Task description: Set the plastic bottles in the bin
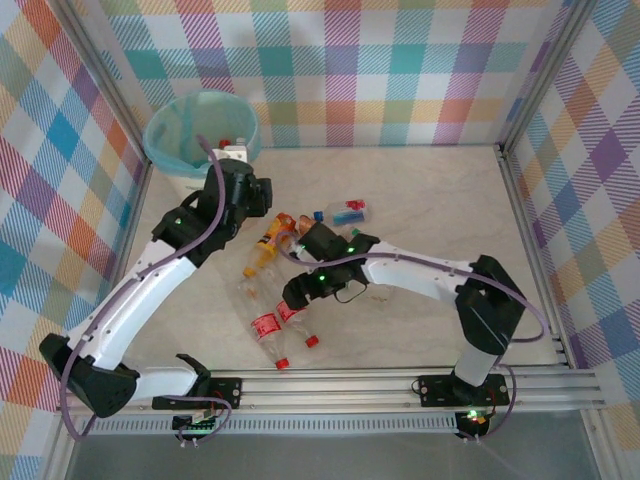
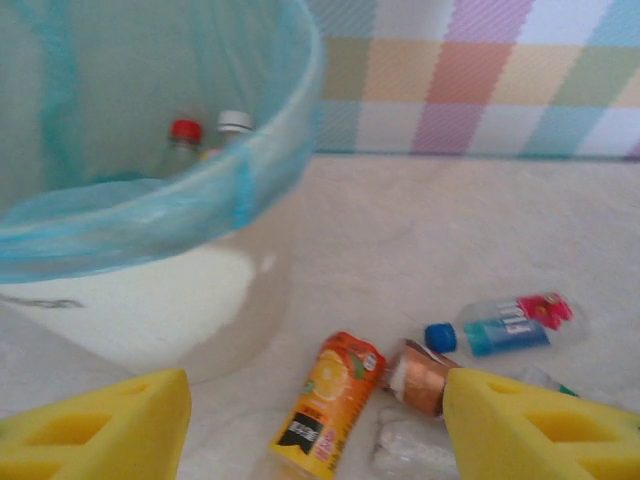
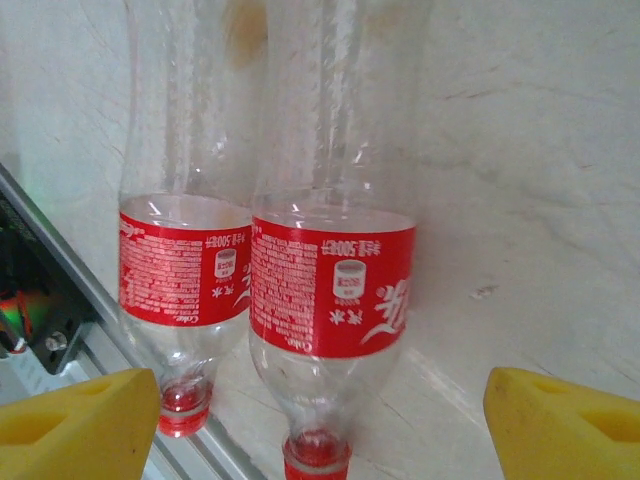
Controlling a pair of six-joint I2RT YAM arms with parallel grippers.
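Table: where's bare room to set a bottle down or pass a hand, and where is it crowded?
Free: the far strip of table from the bin to the right wall, beyond the blue-capped bottle; also the near patch between the red-labelled bottles and the right arm's base. Crowded: the middle-left, around the orange bottle.

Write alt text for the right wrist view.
Two clear plastic bottles with red labels, the left bottle and the right bottle, lie side by side on the pale marbled table, red caps toward the camera. The right gripper is open, one yellow finger in each lower corner of the picture.
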